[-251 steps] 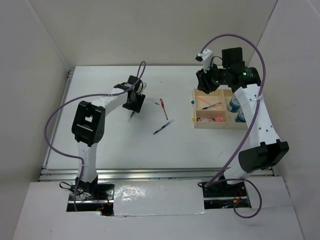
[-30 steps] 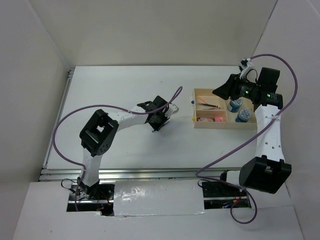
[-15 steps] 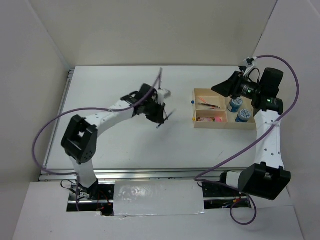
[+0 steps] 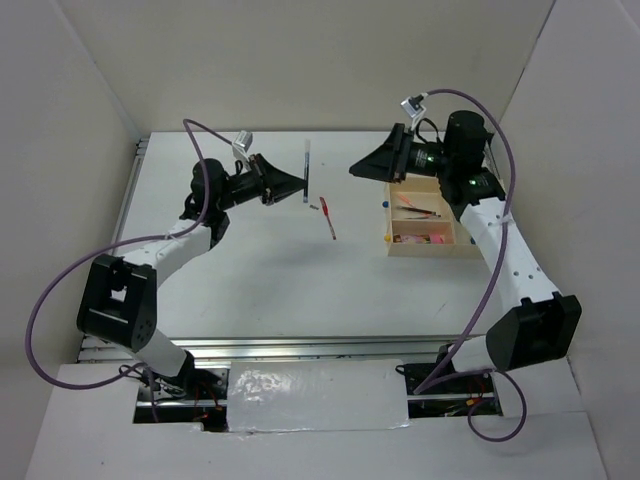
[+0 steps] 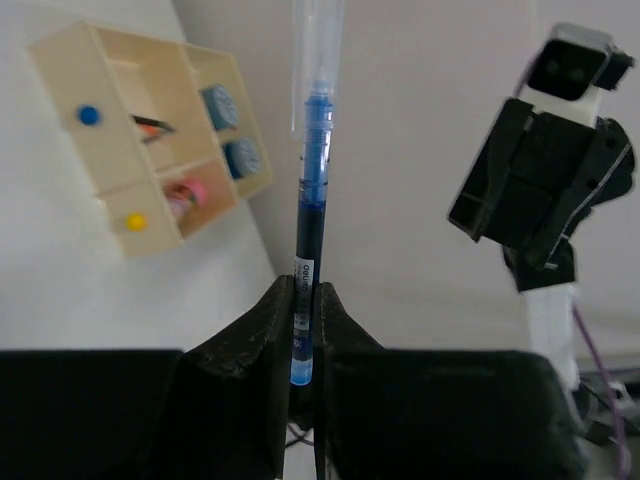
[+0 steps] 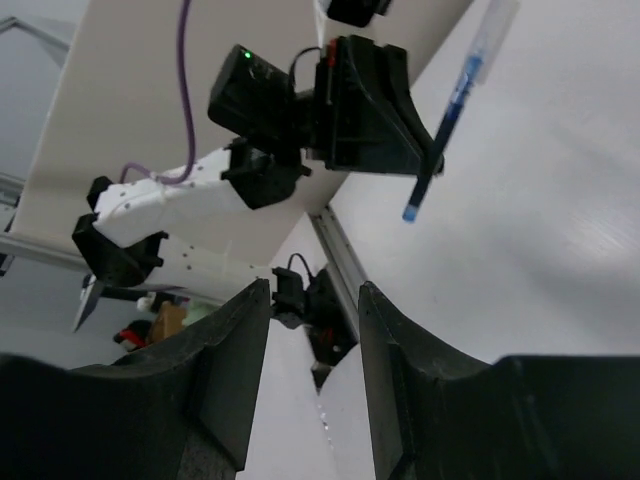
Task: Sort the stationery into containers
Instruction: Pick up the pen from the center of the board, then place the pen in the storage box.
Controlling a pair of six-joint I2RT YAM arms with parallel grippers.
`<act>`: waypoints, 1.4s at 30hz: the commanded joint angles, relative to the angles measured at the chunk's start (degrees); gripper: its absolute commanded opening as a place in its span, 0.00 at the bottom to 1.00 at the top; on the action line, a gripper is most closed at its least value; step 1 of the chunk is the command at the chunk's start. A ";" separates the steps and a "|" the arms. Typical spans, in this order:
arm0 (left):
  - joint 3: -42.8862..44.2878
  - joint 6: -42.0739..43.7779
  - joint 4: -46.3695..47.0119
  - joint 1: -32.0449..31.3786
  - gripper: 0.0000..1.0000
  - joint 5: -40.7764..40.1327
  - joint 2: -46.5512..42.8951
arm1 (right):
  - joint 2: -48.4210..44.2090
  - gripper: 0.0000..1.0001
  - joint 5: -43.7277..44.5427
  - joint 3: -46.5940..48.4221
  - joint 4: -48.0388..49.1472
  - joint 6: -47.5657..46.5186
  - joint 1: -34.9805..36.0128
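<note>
My left jaws pinch the blue pen (image 5: 312, 200) near one end, up off the worktop (image 4: 250, 270). Its long side faces my right jaws, which are open, empty and close by, not touching.

Open air between left gripper (image 4: 300, 186) and right gripper (image 4: 353, 170), only the blue pen (image 4: 307, 170) sticks up there; red pen (image 4: 329, 218) on table (image 4: 250, 275) below.

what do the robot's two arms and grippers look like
The left arm and right arm have white link shells and chunky black joints. The left gripper and right gripper are black, each with two broad tapering fingers. A purple cable loops along each arm; a small green light glows near the left wrist.
</note>
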 commanded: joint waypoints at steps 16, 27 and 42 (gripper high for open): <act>-0.21 -11.00 17.11 -5.60 0.00 4.36 -2.42 | 12.59 0.56 9.00 6.31 7.86 14.02 9.54; -0.74 -10.82 15.26 -5.87 0.00 4.10 -1.98 | 13.65 0.49 8.57 7.54 8.12 11.39 12.35; 1.90 -3.54 2.97 -4.82 0.74 5.33 -1.80 | 12.25 0.01 7.87 8.07 4.44 6.55 7.80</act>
